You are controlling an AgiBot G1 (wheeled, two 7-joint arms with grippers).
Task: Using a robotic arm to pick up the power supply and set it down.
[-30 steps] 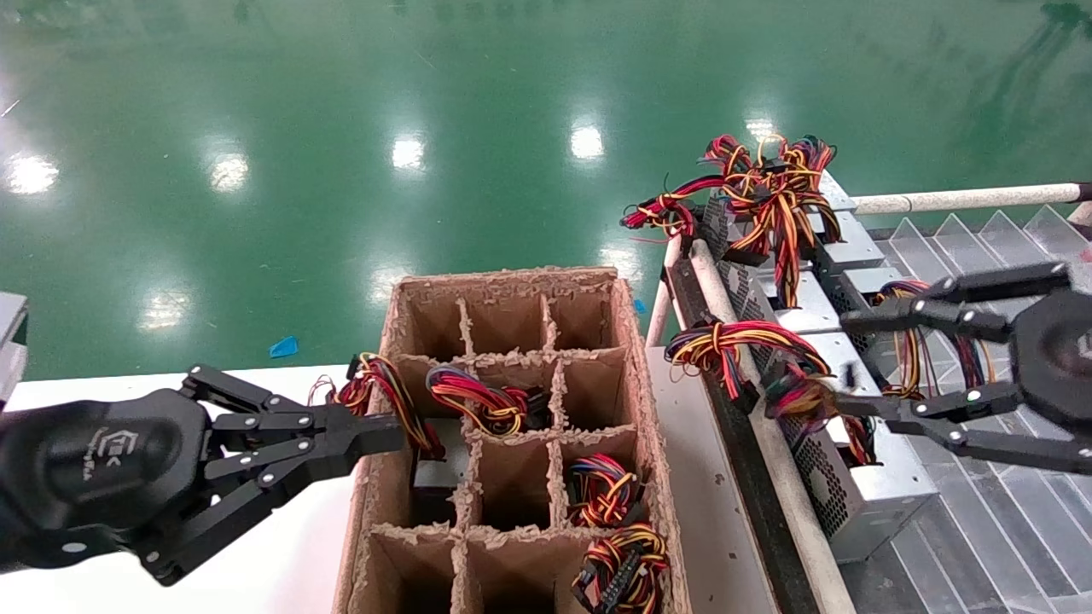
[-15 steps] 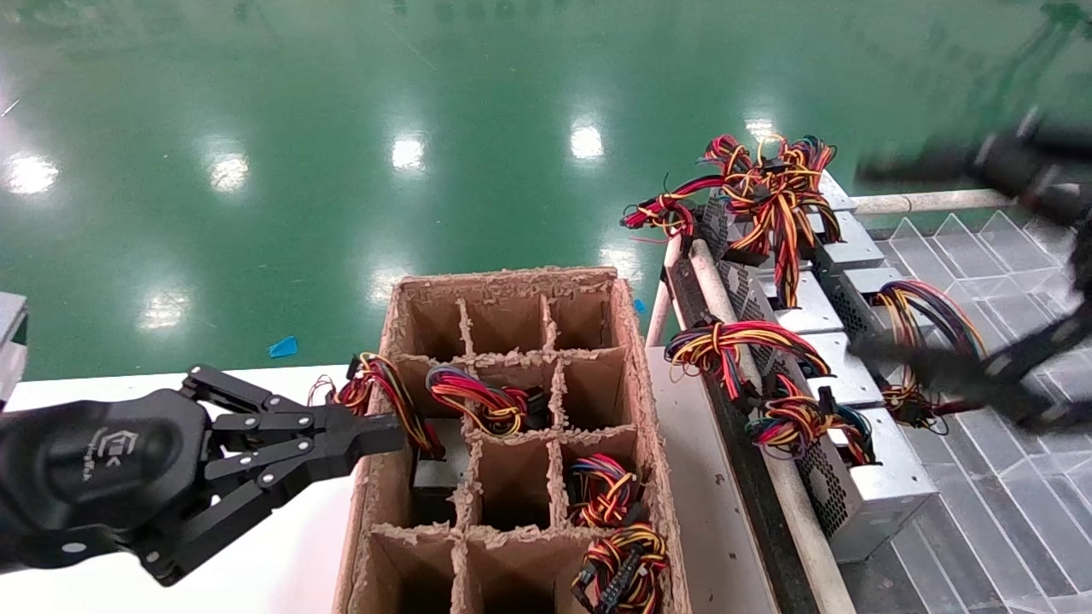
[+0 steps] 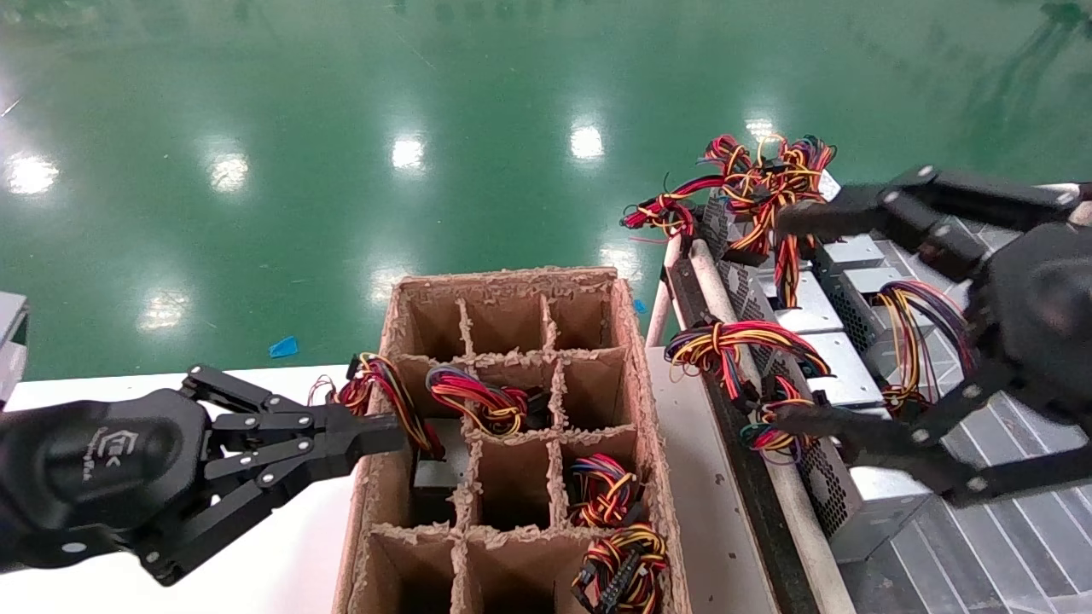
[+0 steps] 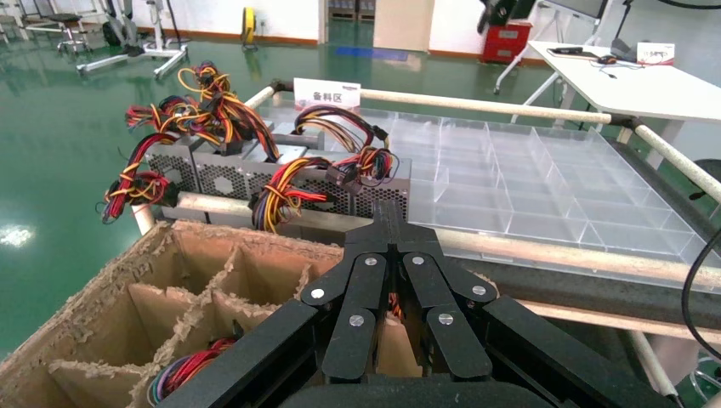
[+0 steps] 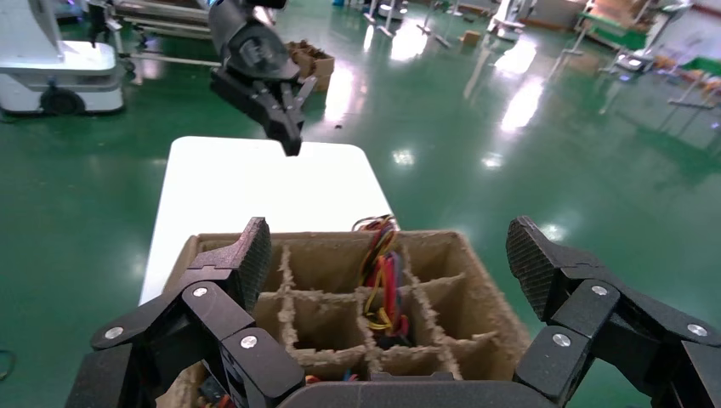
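Head view: right gripper, black linked fingers spread wide, nothing held, poised over the row of power supplies on the rack at right; one finger reaches across the far wire bundles, the other lies by the nearest power supply, a silver-grey perforated box resting against the rack's rail with red, yellow and purple wires at its near end. Left gripper, fingers pressed together, empty, tip at the left edge of the brown cardboard divider box on the white table; several compartments hold coloured wire bundles. Green floor beyond. Left wrist view: left gripper closed, pointing over the divider box toward power supplies lined along the rail, clear plastic trays behind. Right wrist view: right gripper wide open, empty, above the divider box; left gripper visible farther off over the white table.
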